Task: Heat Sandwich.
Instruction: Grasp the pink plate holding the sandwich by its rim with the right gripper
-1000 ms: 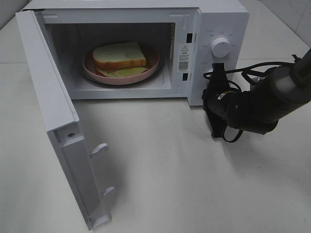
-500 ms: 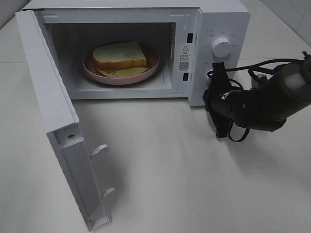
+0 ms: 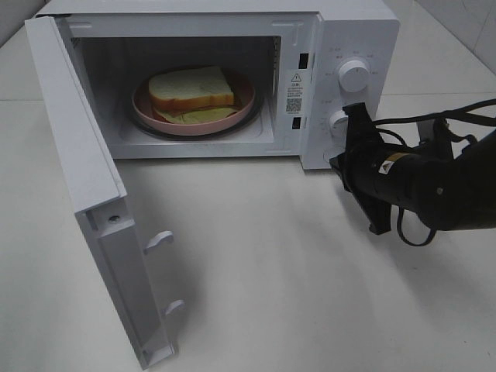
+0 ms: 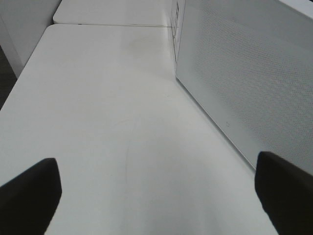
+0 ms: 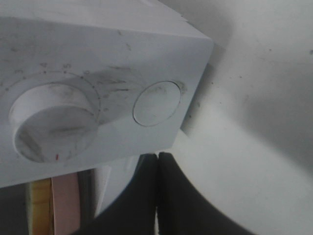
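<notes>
Noting the sandwich (image 3: 191, 89) already inside the microwave (image 3: 341, 31), lying in the pink dish (image 3: 244, 105) at the middle of the cavity. We count loading as done.

The door (image 3: 77, 155) stands swung wide on the left side of the oven, so nothing can heat yet. We judge two steps are left: shutting the door, then turning a dial on the control panel.

The right gripper (image 3: 342, 164) sits just beside the lower front corner of the panel, below the lower knob (image 3: 338, 119) and the upper knob (image 3: 353, 75). In the right wrist view its fingers (image 5: 146, 196) are pressed together with nothing between them, so it is clenched and empty. We cannot tell whether it touches the oven.

The left gripper (image 4: 156, 188) is spread wide, with only its two dark tips showing in its own view, over bare table (image 3: 271, 271) next to the outer face of the open oven door. It holds nothing and does not appear in the overhead view.

We judge that the door is likely the left arm's job, since it hangs on that side.
</notes>
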### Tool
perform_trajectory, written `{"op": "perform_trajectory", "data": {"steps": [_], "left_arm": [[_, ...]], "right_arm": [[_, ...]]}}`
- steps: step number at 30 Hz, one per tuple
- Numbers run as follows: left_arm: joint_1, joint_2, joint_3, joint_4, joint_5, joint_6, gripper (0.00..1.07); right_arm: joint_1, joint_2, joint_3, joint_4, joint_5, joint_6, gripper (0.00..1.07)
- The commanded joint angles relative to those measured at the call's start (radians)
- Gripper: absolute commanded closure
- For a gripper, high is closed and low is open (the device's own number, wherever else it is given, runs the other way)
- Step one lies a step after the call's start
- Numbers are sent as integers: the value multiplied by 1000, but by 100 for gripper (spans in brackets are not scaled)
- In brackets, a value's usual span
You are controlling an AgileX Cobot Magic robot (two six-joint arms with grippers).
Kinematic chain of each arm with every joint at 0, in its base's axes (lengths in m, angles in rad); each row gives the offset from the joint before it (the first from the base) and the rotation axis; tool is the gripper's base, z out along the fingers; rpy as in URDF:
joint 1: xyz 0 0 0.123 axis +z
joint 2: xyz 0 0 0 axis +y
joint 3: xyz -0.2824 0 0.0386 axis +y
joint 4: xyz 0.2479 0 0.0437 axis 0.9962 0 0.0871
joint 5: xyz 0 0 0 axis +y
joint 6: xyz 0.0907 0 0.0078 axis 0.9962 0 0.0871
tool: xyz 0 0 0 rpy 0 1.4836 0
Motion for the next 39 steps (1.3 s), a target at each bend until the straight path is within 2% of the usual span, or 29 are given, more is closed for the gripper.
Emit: {"op": "perform_trajectory", "data": {"steps": [1, 7, 8, 13, 21, 26, 35, 39], "left_arm": [[1, -29, 3, -8, -9, 2, 3], [1, -29, 3, -8, -9, 2, 3], [1, -29, 3, -8, -9, 2, 3], [1, -29, 3, -8, -9, 2, 3], [1, -29, 3, -8, -9, 2, 3], [1, -29, 3, -8, -9, 2, 3], [1, -29, 3, -8, -9, 2, 3], [1, -29, 3, -8, -9, 2, 3]], "right_arm": [[1, -72, 40, -19, 69, -68, 104], [1, -178, 79, -19, 258, -169, 102], [1, -212, 79, -19, 341, -228, 102], [1, -282, 79, -19, 507, -385, 100], [1, -381, 79, -19, 700, -621, 98], [-2, -441, 51, -20, 846, -750, 96], [-2, -452, -60, -23, 1120, -975, 94], [-2, -452, -126, -23, 1271, -1146, 93]]}}
